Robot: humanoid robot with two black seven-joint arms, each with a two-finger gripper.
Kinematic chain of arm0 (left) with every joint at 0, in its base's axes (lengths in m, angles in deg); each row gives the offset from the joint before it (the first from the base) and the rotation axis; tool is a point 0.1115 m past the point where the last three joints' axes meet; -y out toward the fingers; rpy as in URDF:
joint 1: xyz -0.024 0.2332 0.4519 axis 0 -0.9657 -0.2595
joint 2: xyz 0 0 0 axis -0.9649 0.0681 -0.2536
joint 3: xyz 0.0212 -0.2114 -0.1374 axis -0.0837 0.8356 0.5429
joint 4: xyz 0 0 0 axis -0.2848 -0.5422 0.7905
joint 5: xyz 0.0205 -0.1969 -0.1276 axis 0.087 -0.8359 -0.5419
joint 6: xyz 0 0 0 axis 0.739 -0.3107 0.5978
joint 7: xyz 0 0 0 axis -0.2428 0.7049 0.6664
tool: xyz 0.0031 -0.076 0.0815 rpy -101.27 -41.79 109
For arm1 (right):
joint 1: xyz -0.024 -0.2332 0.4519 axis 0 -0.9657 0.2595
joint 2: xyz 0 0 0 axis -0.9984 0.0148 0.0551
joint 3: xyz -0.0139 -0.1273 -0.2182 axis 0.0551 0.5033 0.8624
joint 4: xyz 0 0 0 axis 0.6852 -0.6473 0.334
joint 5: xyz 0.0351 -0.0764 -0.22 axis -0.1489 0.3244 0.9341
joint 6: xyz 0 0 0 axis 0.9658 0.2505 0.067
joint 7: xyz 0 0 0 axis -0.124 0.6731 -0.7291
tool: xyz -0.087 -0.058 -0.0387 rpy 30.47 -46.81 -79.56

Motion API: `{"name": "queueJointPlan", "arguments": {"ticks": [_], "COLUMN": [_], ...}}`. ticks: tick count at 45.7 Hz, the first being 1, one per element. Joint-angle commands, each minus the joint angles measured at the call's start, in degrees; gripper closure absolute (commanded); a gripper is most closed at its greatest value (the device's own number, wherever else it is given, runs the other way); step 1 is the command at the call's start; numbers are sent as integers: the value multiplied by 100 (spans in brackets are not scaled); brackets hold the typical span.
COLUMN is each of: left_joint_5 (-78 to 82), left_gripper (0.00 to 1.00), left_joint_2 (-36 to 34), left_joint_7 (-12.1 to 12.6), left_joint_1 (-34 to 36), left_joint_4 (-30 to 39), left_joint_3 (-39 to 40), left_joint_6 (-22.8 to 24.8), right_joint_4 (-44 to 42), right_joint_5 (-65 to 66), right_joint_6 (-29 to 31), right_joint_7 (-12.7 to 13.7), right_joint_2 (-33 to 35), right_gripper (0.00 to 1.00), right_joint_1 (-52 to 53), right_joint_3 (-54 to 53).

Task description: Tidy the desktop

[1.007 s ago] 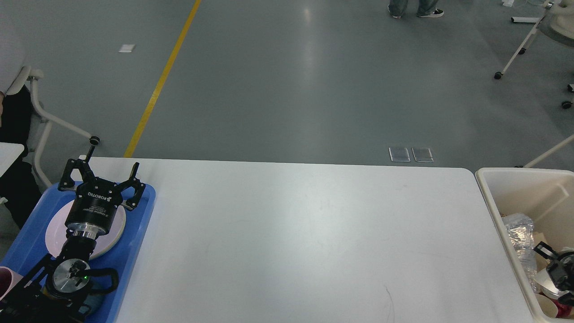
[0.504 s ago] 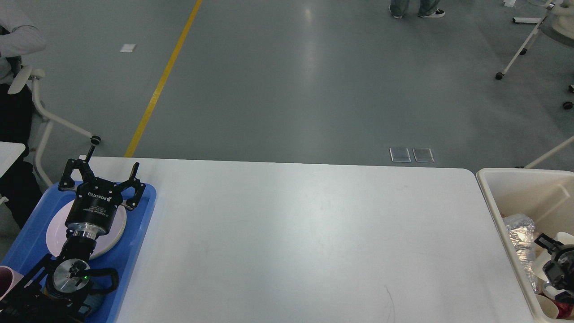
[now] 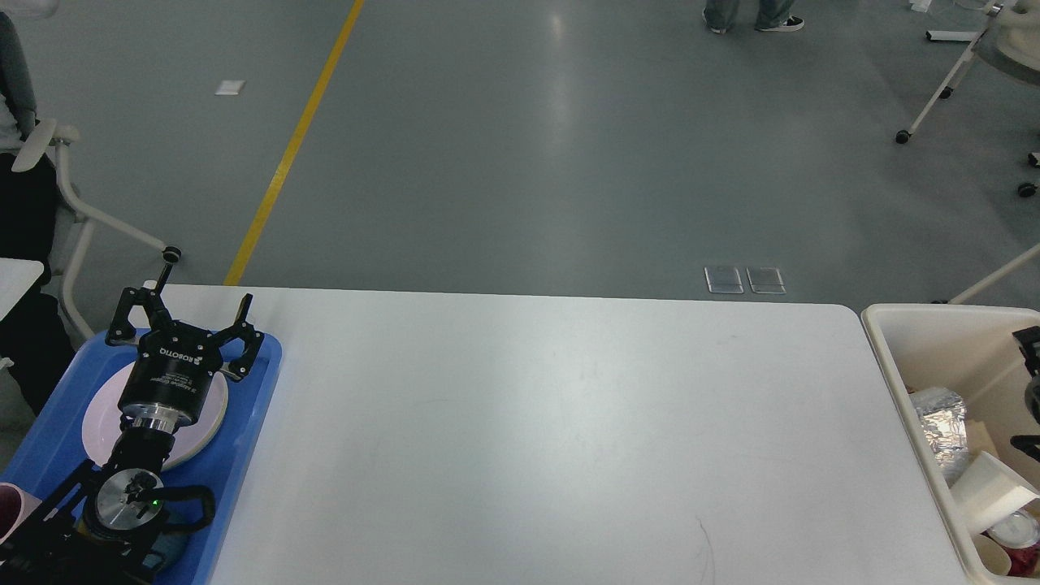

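The white desktop point(image 3: 552, 439) fills the middle of the head view and is bare. My left gripper point(image 3: 193, 307) is open and empty, held above a pale plate point(image 3: 210, 410) on the blue tray point(image 3: 253, 422) at the desktop's left end. My right gripper point(image 3: 1030, 394) shows only at the right edge, above the beige bin point(image 3: 881, 341). Its two dark fingers stand wide apart with nothing between them. A white paper cup point(image 3: 987, 491) lies on its side in the bin below it.
The bin also holds crumpled foil point(image 3: 941, 426) and a red-and-white cup point(image 3: 1011, 532). A pink cup point(image 3: 8, 508) stands at the tray's near left. A white chair point(image 3: 77, 207) with a seated person is beyond the left end.
My right gripper has risen and moved toward the right edge, out of the bin. The white paper cup it was over now lies free in the bin. The left arm has not moved.
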Motion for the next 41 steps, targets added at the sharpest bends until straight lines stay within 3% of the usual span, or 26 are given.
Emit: {"name": "queueJointPlan", "arguments": {"ticks": [1,6,12,15,17,20,23,31,41], "left_joint_5": [0,0,0,0,0,0,0,0,0], "left_gripper": [4,4,4,4,4,4,4,4,4], "left_joint_2": [0,0,0,0,0,0,8,0,0], "left_joint_7": [0,0,-9,0,0,0,0,0,0], "left_joint_1": [0,0,0,0,0,0,0,0,0], "left_joint_4": [-6,-6,-6,3,3,-6,-6,-6,-6], "left_joint_3": [0,0,0,0,0,1,0,0,0], "left_joint_6": [0,0,0,0,0,0,0,0,0], "right_joint_4": [750,1945,3028,3274,3397,3442,3468,3468,4092], "right_joint_5": [41,41,49,102,111,137,181,208,208], "right_joint_6": [-1,8,17,87,114,122,122,122,131], "right_joint_7": [-10,-10,-19,-159,-491,-1343,-1959,-3058,-3174], "right_joint_2": [169,679,689,592,391,83,-146,-735,-779], "right_gripper": [0,0,0,0,0,0,0,0,0], "right_joint_1": [346,347,4,-101,-241,-505,-742,-1393,-1473], "right_joint_3": [-2126,-3788,-5230,-5662,-5899,-6014,-6084,-6286,-6497]}}
